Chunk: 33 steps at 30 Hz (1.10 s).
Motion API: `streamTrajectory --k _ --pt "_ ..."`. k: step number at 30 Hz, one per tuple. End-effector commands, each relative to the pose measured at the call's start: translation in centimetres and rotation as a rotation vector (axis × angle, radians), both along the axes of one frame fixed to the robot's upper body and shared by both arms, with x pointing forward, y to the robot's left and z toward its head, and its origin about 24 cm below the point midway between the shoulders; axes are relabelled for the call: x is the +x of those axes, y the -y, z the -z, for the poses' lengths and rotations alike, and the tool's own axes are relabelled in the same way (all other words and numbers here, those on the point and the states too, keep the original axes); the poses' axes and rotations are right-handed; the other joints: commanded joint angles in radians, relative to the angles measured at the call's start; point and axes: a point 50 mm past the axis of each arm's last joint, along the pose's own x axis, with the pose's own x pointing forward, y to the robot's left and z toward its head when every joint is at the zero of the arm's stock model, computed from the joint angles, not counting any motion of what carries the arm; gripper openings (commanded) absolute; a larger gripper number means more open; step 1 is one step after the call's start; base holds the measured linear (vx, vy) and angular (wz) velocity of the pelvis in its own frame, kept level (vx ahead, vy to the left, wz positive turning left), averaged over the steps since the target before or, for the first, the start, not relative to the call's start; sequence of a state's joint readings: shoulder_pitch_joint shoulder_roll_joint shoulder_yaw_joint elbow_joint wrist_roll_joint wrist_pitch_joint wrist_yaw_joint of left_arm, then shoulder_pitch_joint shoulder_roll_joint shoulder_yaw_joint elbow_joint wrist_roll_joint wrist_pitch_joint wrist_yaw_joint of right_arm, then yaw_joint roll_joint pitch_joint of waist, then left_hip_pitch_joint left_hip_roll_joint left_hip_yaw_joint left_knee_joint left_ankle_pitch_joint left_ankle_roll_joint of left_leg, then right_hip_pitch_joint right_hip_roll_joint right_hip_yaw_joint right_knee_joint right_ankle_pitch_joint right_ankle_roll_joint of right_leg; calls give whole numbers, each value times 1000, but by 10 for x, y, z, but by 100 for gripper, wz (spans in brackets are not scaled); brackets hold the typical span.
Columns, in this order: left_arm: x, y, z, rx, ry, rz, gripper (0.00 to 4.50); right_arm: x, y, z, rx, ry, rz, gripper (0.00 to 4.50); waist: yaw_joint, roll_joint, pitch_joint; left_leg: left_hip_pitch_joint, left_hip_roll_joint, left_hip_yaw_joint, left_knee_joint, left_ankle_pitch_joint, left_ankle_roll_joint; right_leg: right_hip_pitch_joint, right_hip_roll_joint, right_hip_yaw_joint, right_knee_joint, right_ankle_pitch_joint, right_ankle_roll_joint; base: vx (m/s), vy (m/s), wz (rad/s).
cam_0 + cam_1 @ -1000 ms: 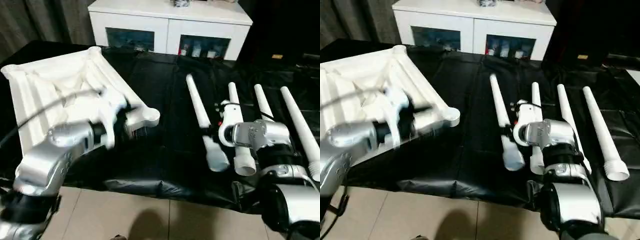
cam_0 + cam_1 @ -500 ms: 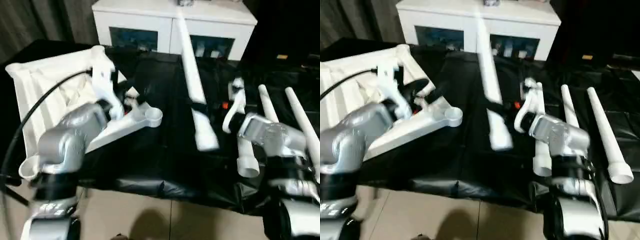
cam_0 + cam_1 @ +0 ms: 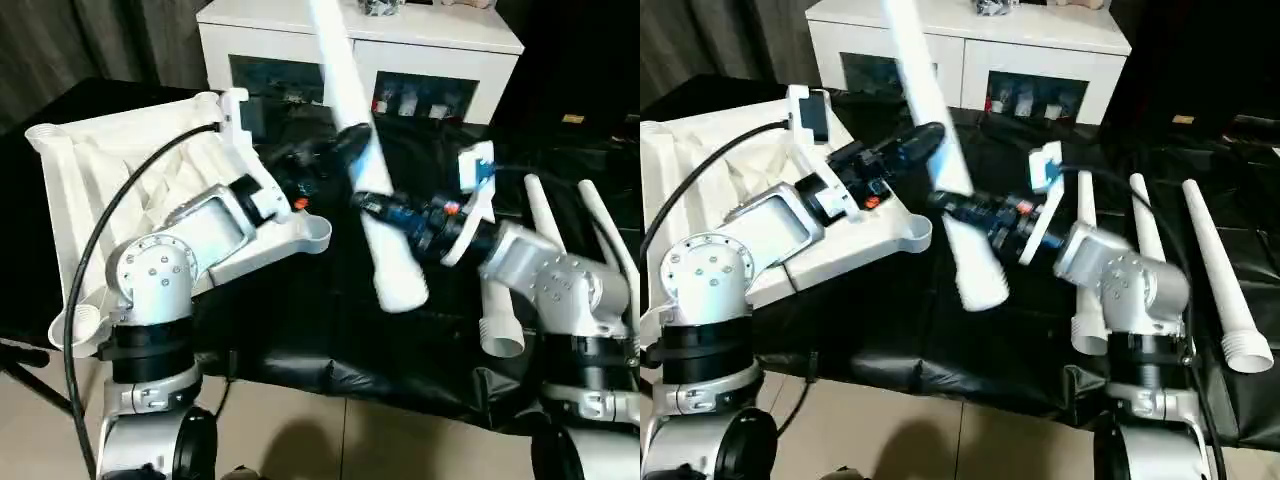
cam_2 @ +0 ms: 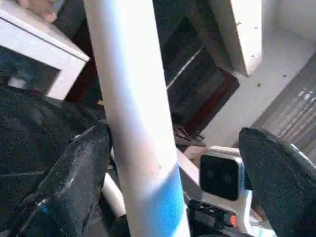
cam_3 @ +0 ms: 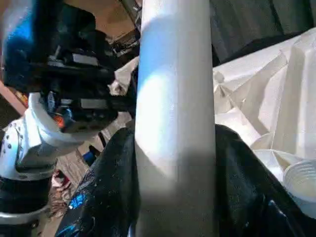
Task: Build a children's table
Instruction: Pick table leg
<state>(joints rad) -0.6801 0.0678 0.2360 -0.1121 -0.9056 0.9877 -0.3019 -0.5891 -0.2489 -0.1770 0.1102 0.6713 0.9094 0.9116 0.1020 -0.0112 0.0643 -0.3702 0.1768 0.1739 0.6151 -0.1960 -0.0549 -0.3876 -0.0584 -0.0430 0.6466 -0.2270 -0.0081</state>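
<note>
Right wrist view: right pincer (image 5: 173,197) clamps leg (image 5: 175,98).

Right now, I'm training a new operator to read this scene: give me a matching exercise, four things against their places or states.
1 lifted leg
2 tabletop
3 left hand
4 cabinet

A underside up on the black cloth
B open, one finger against the leg
C gripped by the right hand, off the cloth
D behind the cloth

Pairs: 1-C, 2-A, 3-B, 4-D

Leg (image 3: 365,160) lifted off cloth by right end effector (image 3: 375,204).
</note>
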Motion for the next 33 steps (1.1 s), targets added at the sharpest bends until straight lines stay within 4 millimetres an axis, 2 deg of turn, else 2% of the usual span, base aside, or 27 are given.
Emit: streamTrajectory --k 1,8,9,10,12,19,21,25,26,27,30,33 --pt "-5 7 -3 9 19 51 450 -4 -2 -8 2 39 -29 179 2 -2 -73 9 45 -15 -66 -41 18 56 -77 47 -72 36 -250 0 0 0" --pt "1 8 7 90 -18 -13 450 -4 -9 -3 -120 82 18 179 -1 3 -73 9 45 -17 -67 -43 -2 56 -76 47 -74 32 -228 0 0 0" --pt "3 8 9 97 -29 -31 421 -3 -12 -3 -151 103 34 179 -1 3 -74 9 46 -18 -67 -41 -4 56 -76 47 -73 39 -227 0 0 0" --pt "5 7 10 104 -44 -55 414 -3 -17 -2 -202 143 54 179 0 8 -74 9 46 -19 -67 -41 -10 55 -77 47 -72 41 -225 0 0 0" --pt "9 5 13 103 -78 -105 401 -2 -30 -4 -269 214 102 179 -4 8 -73 9 45 -19 -68 -57 -18 55 -75 47 -74 37 -220 0 0 0" --pt "19 0 17 82 -121 -210 357 3 -43 -7 -365 320 215 179 -13 9 -72 10 44 -20 -71 -79 -33 55 -75 49 -76 31 -218 0 0 0" --pt "22 -3 21 97 -156 -275 330 6 -49 -6 -455 397 285 179 -14 9 -73 9 45 -21 -70 -74 -37 55 -74 49 -72 58 -214 0 0 0" --pt "23 -3 23 94 -165 -293 312 6 -52 -6 -441 391 312 179 -15 8 -72 8 44 -21 -72 -84 -28 56 -74 50 -73 52 -214 0 0 0" --pt "24 -4 24 95 -172 -313 287 7 -54 -6 -433 391 332 179 -16 9 -71 9 45 -21 -72 -87 -24 54 -74 50 -73 54 -218 0 0 0" --pt "24 -4 24 92 -176 -315 287 7 -55 -7 -434 395 333 179 -15 6 -71 8 45 -21 -72 -88 -23 55 -75 50 -73 54 -218 0 0 0" --pt "25 -5 24 77 -185 -331 276 7 -57 -6 -434 403 336 179 -14 7 -70 10 45 -20 -72 -92 -24 54 -74 51 -74 48 -216 0 0 0" --pt "26 -5 24 65 -187 -325 235 7 -59 -5 -437 416 331 179 -15 9 -70 9 44 -20 -73 -94 -25 54 -74 51 -74 46 -212 0 0 0"
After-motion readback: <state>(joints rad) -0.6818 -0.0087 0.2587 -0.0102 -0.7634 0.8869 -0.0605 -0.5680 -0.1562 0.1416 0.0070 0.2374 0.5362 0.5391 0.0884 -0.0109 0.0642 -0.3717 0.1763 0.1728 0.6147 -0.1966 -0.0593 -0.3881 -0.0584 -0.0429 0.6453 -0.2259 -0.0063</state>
